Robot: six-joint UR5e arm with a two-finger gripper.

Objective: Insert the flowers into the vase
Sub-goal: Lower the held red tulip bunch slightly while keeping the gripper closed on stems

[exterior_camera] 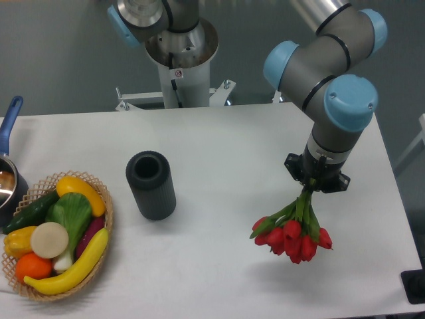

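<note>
Gripper (313, 184) closed on the stems of the flowers (292, 238), blooms hanging down near the table's right edge; the vase (151, 185) stands upright well to the left, mouth up

My red tulips (292, 236) hang heads-down, stems up, well right of the upright dark ribbed vase (151, 185).

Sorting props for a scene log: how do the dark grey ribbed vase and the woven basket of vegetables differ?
The dark grey ribbed cylindrical vase is tall, narrow and matte; the tan woven basket is low, wide and open-weave. The vase's round mouth looks empty, while the basket is heaped with colourful vegetables. The vase stands near the table's middle; the basket sits at its left edge. Both rest on the white table.
</note>
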